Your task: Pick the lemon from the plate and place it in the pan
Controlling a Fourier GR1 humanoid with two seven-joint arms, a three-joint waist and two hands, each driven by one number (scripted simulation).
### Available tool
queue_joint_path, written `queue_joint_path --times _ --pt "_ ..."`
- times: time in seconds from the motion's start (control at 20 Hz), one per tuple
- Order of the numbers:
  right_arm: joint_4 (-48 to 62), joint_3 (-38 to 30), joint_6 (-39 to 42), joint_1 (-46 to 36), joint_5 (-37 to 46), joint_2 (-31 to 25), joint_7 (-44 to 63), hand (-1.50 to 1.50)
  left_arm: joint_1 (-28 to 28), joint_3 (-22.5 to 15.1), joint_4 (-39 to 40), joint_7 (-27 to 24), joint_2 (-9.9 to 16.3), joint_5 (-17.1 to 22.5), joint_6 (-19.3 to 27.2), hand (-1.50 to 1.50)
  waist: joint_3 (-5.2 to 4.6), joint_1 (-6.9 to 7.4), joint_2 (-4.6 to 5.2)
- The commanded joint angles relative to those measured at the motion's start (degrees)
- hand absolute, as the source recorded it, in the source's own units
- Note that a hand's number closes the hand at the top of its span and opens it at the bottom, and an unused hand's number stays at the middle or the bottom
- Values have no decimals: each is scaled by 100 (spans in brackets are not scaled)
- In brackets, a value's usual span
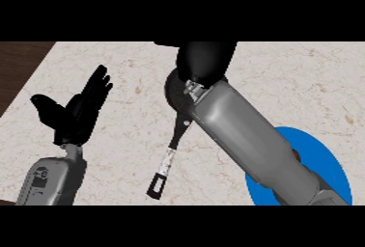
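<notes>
My right forearm (249, 140) stretches from the lower right up to the top middle, and its black hand (205, 60) hangs over the pan. Of the pan only a dark sliver of rim (171, 89) shows left of the wrist, along with its long black and silver handle (170, 157) pointing toward me. The blue plate (324, 164) lies at the lower right, partly under the forearm. No lemon shows anywhere; the hand and arm hide the pan's inside and part of the plate. My left hand (78, 108) rests open at the left, fingers up.
The pale marble counter (128, 58) fills the view. A dark wooden strip (18, 62) borders it at the upper left. The pan handle lies between my two arms.
</notes>
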Motion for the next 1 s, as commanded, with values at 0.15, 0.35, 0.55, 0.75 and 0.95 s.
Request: queue_joint_path --times 0.15,0.35,0.55,0.75,0.95 --pt "891 113 -1298 -165 -339 58 1063 150 197 125 -158 64 30 37 84 0 13 -231 -18" --pt "1379 331 -2140 126 -480 59 657 150 95 235 -99 60 144 6 89 0 17 -356 -9" --pt "2054 195 -2937 297 -729 59 49 150 281 243 -48 -228 65 -5 79 0 17 -375 18" --pt "2748 283 -3578 301 -1039 59 -466 150 55 477 -168 162 328 184 -26 0 21 -382 14" --pt "3239 3 -3786 500 -1454 60 -488 150 321 378 -294 159 256 185 -61 0 25 -381 10"
